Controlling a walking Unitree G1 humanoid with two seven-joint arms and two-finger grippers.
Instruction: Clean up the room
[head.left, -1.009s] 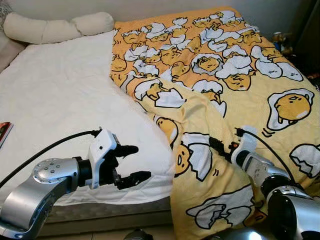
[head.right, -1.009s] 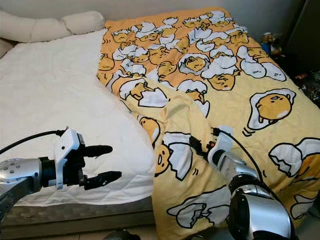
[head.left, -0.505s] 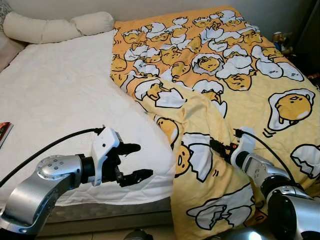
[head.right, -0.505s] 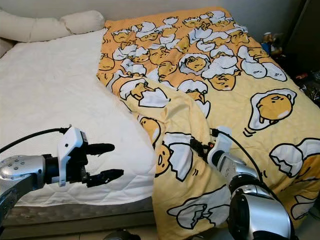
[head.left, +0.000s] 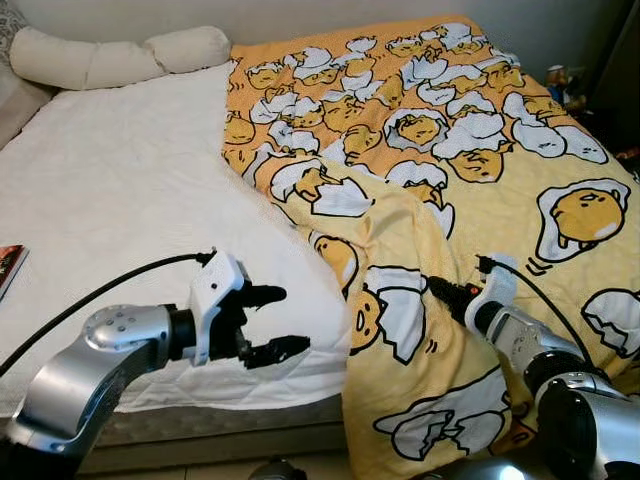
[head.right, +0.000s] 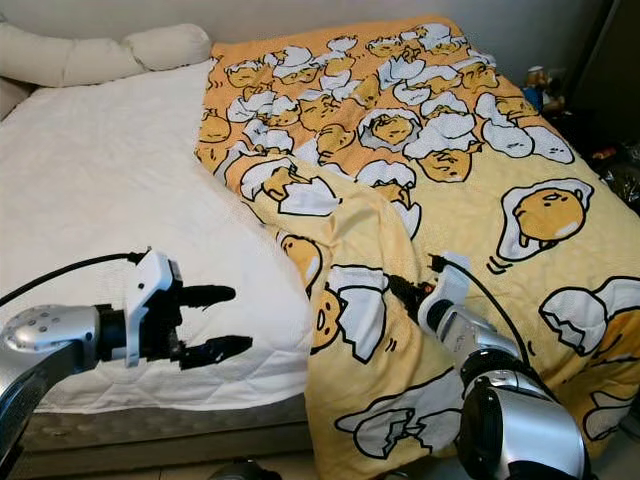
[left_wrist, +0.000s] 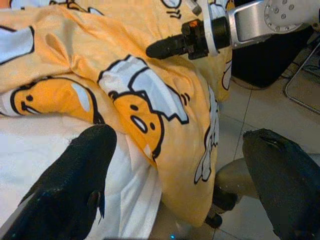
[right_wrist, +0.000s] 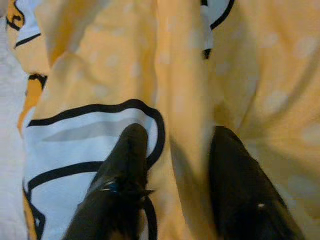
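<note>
Yellow blanket (head.left: 450, 190) covers right half of bed (head.left: 110, 190), bunched at foot edge; left half bare. Left gripper (head.left: 268, 322) spread, empty, near fold. Right gripper (right_wrist: 175, 165) spread, pressing blanket, not pinching

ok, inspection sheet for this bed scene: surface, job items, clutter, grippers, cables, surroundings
Surface: white mattress, left half bare.
Job's things: yellow egg-print blanket covers the right half, rumpled fold at the near edge.
Clutter: bolster pillow at the head; red book at the left edge.
Grippers: left gripper open, over the mattress's near edge; right gripper open, fingers pressed into the blanket fold.
Cables: black cable on the left arm.
Surroundings: small items beside the bed, unclear.
</note>
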